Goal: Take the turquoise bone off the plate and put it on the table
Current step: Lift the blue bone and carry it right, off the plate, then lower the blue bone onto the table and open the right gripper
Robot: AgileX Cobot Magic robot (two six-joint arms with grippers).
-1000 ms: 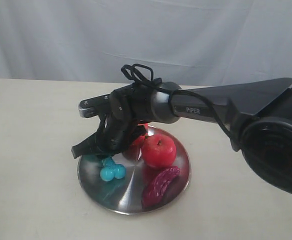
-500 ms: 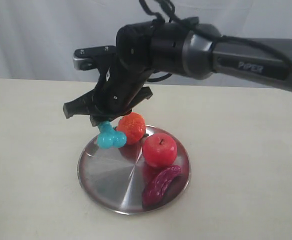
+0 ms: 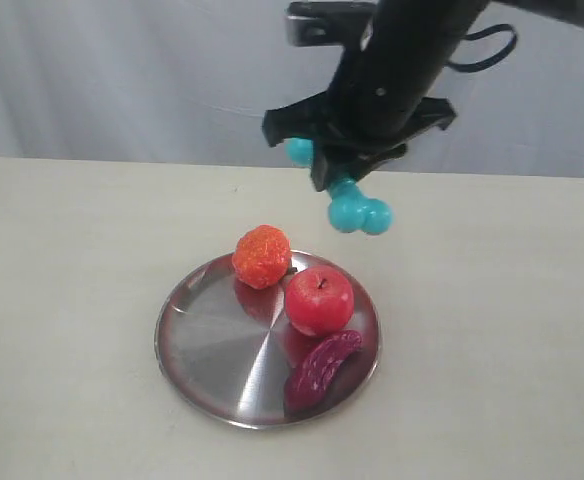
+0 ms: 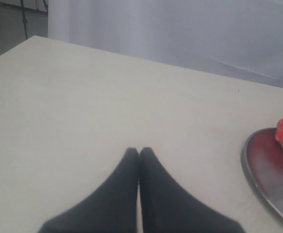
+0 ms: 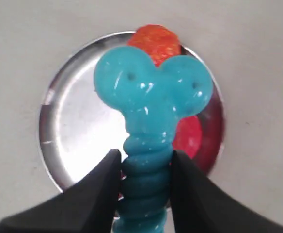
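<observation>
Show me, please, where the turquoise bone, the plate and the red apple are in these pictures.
turquoise bone (image 3: pixel 360 214): exterior view, on its lower knobbed end.
plate (image 3: pixel 212 350): exterior view, on the bare steel left of the fruit.
red apple (image 3: pixel 318 301): exterior view, on the middle of its front.

- Plate (image 3: pixel 207 365) sits on the table (image 3: pixel 62 300).
- On it: bumpy fruit (image 3: pixel 262 256) at the back rim, apple (image 3: pixel 319 300) just right of it, curved toy (image 3: pixel 320 368) front-right.
- Bone (image 3: pixel 357 210) hangs in the right gripper (image 3: pixel 330 168), above the plate.
</observation>
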